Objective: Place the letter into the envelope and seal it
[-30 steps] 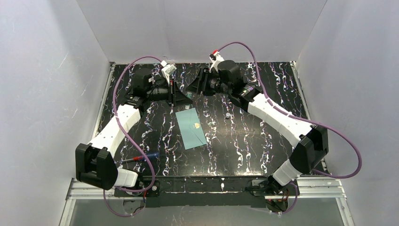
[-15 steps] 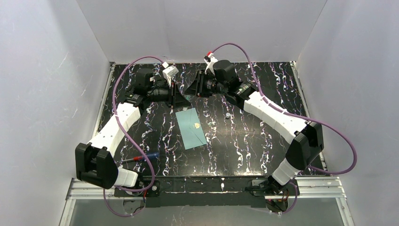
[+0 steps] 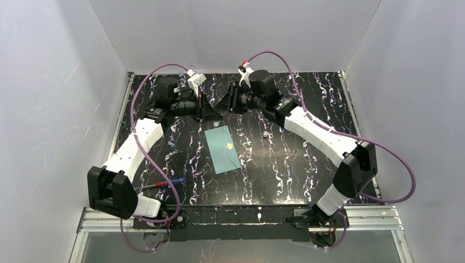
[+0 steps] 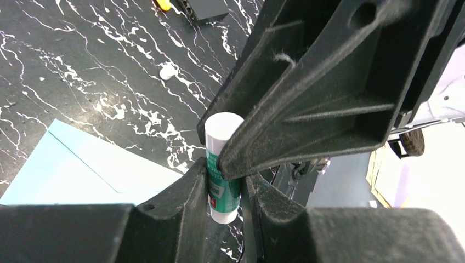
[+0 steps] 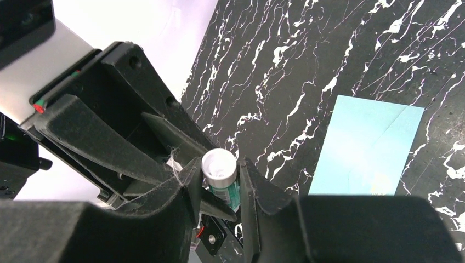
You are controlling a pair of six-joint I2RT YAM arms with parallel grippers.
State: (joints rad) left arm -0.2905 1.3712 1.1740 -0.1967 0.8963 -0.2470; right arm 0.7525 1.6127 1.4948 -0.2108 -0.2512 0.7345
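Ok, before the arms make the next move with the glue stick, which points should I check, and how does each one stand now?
1. The left claw is shut on the green-and-white plastic glue stick: ok.
2. The right claw is shut on the white end of the same stick: ok.
3. The cap is off the stick: cannot tell.
4. The pale teal paper envelope lies flat on the black marbled table, apart from both arms: ok.
5. The tan letter is inside the envelope: cannot tell; no letter is in view.
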